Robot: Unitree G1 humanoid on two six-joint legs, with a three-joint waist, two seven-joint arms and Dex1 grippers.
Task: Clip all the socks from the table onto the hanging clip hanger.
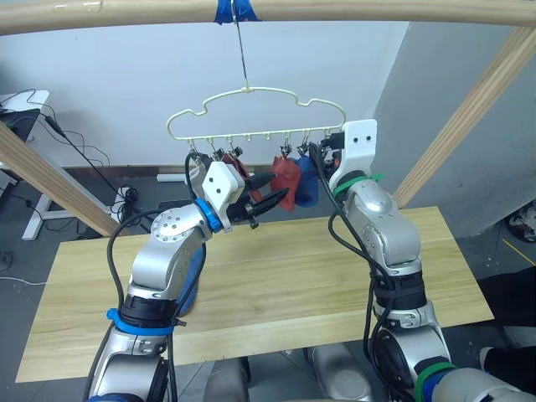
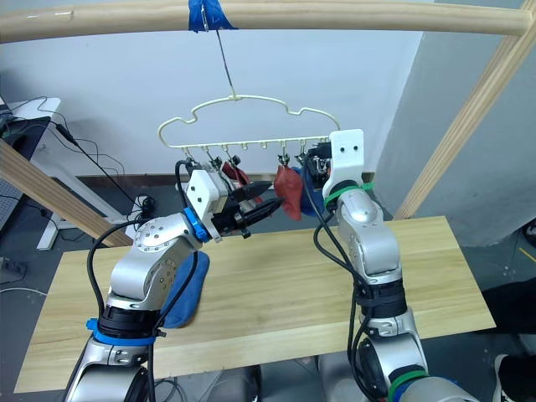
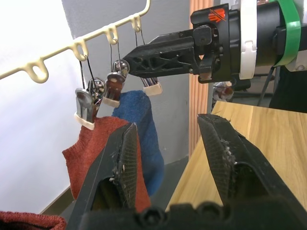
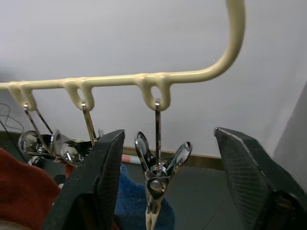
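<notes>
Working on the clipping step, up at the clip hanger, which is hanging by its hook from a pole over the surface.

Reaching the right hand up around one empty clip, fingers spread wide on both sides and not touching it. Holding nothing.

Keeping the left hand up near the hanging socks, fingers spread apart, holding nothing too.

Counting socks: four hanging on clips, namely one red sock, one blue sock just beside it, one more red sock close by the left hand, and one grey sock partly behind that hand. Lying on the surface, partly under the left arm: one blue sock. Seeing just one grey sock.

Counting other things: one hanger, one row of little shiny clips, two hands.

Probably needing next: going down for the blue sock on the surface, grabbing it, lifting its edge to the empty clip, and squeezing that clip open with the right hand.
</notes>
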